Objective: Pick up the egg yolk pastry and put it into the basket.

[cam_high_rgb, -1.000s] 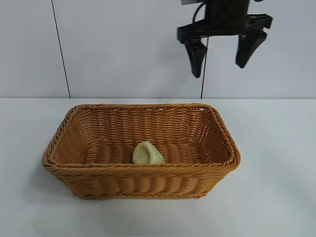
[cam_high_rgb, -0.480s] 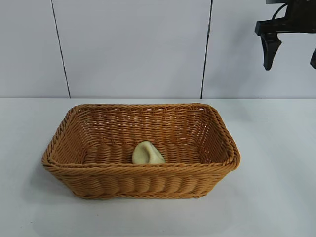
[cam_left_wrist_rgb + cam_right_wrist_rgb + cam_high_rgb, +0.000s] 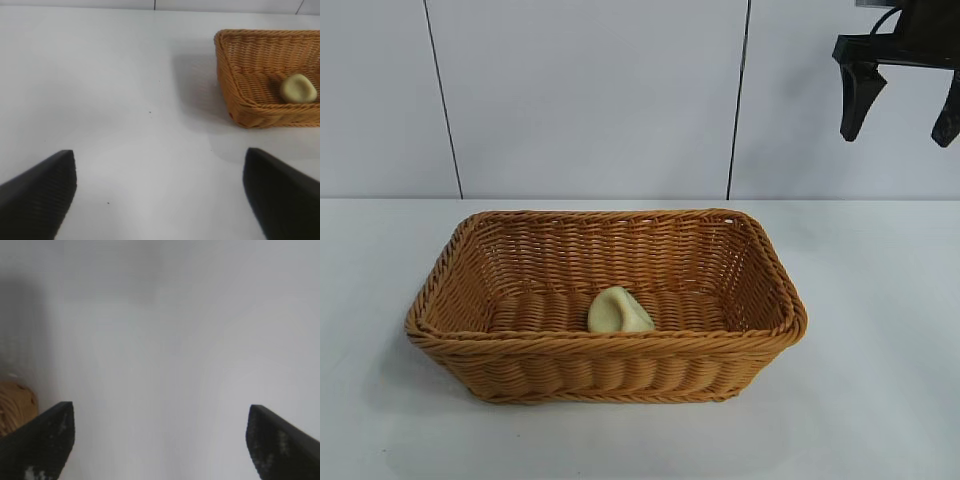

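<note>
Wicker basket (image 3: 470, 270) sits on the white table (image 3: 880, 330), and the egg yolk pastry (image 3: 618, 311) lies on its floor near the front wall. High at the upper right, clear of the basket, the right gripper (image 3: 902, 115) hangs with fingers apart, holding nothing. Off to the basket's side, the left gripper (image 3: 160, 192) hovers over bare table, its 2 fingers spread wide.

Counted on the white table (image 3: 880, 330): one wicker basket (image 3: 610, 375); one egg yolk pastry (image 3: 618, 311), lying inside it. Grippers: two, namely right gripper (image 3: 898, 108) and left gripper (image 3: 160, 192), both empty.
</note>
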You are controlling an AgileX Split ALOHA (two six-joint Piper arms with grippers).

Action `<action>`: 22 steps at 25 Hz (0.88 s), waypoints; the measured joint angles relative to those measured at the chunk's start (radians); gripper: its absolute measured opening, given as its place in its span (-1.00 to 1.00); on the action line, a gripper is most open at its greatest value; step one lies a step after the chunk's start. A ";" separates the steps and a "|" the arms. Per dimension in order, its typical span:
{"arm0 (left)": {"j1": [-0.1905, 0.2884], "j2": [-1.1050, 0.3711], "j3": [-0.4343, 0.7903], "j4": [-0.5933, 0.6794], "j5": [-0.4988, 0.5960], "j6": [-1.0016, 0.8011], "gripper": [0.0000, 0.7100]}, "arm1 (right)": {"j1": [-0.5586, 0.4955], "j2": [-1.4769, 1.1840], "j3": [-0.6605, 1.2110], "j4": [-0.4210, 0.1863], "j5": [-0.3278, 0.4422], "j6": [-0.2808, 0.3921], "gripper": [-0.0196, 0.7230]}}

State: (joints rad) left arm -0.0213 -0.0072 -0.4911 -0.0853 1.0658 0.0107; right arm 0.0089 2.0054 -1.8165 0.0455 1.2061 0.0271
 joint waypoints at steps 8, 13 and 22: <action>0.000 0.000 0.000 0.000 0.000 0.000 0.96 | 0.000 -0.304 0.383 0.022 0.000 -0.039 0.79; 0.000 0.000 0.000 0.000 0.000 0.000 0.96 | 0.000 -0.537 0.639 0.026 0.000 -0.042 0.79; 0.000 0.000 0.000 0.000 0.000 0.000 0.96 | 0.000 -1.011 1.029 0.026 -0.060 -0.058 0.79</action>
State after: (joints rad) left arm -0.0213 -0.0072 -0.4911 -0.0853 1.0658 0.0107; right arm 0.0089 0.9943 -0.7877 0.0711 1.1457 -0.0314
